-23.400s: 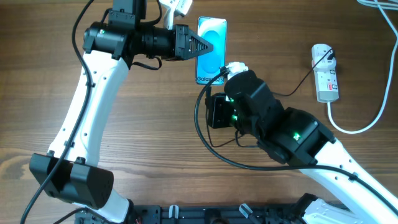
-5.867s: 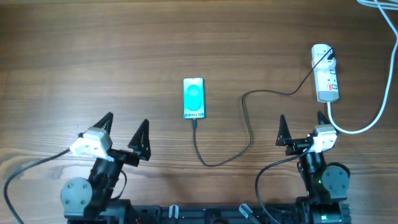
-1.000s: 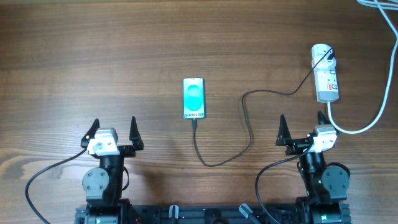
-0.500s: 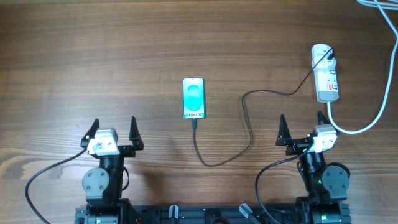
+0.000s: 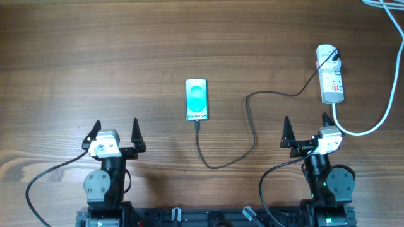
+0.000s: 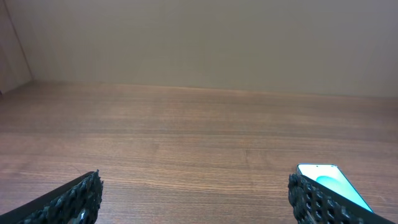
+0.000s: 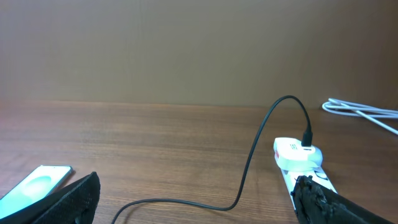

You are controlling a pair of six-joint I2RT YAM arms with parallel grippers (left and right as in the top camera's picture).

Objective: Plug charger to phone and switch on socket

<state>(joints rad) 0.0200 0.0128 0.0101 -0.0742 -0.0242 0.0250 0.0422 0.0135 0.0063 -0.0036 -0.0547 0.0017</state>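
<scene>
The phone (image 5: 196, 99) lies flat mid-table, teal screen up; it also shows low right in the left wrist view (image 6: 326, 178) and low left in the right wrist view (image 7: 34, 185). The black charger cable (image 5: 252, 129) runs from the phone's near short edge in a loop to its plug in the white socket (image 5: 329, 82) at the right. In the right wrist view the charger (image 7: 261, 143) arcs up into the socket (image 7: 298, 155). My left gripper (image 5: 115, 131) and right gripper (image 5: 306, 129) rest at the near edge, both open and holding nothing.
A thick white lead (image 5: 379, 113) curves from the socket toward the right edge and back up to the far right corner. More white cable (image 7: 364, 112) lies behind the socket. A plain wall stands past the far table edge.
</scene>
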